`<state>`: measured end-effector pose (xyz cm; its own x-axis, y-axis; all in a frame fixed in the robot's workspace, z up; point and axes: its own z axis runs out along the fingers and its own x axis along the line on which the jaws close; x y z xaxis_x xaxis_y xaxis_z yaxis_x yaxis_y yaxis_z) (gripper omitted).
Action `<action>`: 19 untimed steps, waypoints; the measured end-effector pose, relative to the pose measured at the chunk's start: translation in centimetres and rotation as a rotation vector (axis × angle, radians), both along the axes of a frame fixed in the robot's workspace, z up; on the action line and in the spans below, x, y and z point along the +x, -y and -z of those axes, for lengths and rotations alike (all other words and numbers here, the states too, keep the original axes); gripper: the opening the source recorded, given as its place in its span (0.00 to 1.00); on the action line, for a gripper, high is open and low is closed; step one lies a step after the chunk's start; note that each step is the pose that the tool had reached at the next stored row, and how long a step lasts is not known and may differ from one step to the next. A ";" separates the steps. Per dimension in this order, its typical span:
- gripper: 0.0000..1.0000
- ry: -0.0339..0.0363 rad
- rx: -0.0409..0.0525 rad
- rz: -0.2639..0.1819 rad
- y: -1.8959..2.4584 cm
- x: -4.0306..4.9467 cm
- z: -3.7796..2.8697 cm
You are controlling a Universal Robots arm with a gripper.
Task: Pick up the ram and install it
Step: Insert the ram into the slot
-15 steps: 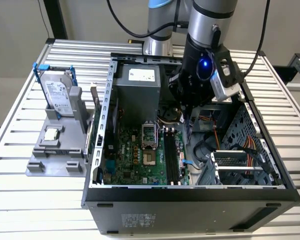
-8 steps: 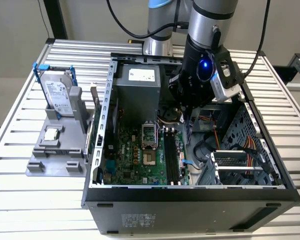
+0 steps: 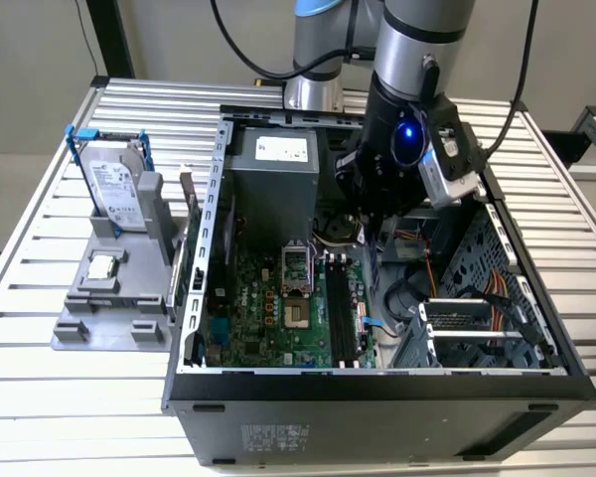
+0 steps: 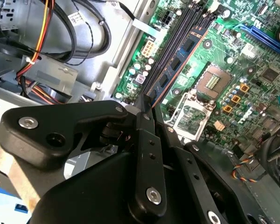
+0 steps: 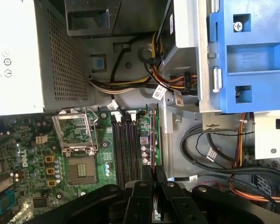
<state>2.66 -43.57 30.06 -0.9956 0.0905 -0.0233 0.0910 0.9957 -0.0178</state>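
Observation:
The ram [image 4: 179, 58] is a thin dark bluish stick with black chips. My gripper [image 4: 147, 106] is shut on one end of it. In the first wrist view the ram [image 5: 153, 140] shows edge-on, rising from my gripper [image 5: 154, 176] and running parallel to the long black slots [image 5: 126, 149]. It hangs just over the slots [image 4: 170, 44], beside the processor socket [image 4: 214, 81]. Whether it touches a slot I cannot tell. In the exterior view my gripper [image 3: 371, 231] is down inside the open computer case [image 3: 377, 383], above the far end of the slots [image 3: 340, 313].
A silver hard drive with blue rails [image 3: 114, 184] and a small square processor chip [image 3: 103, 265] sit on a grey stand at the exterior view's left. The power supply [image 3: 278, 174], a blue drive bracket [image 5: 247, 56] and cable bundles [image 5: 224, 154] crowd the slots.

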 end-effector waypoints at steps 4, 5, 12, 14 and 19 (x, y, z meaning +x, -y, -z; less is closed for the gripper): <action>0.00 -0.0001 -0.0001 -0.003 0.25 -0.01 0.05; 0.00 0.0000 0.0000 -0.005 0.27 -0.02 0.08; 0.00 -0.0001 -0.0005 -0.015 0.51 -0.33 0.33; 0.00 -0.0001 -0.0009 -0.017 0.55 -0.45 0.44; 0.00 0.0000 -0.0033 -0.019 0.59 -0.48 0.90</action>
<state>2.18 -44.16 29.16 -0.9971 0.0720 -0.0235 0.0725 0.9971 -0.0211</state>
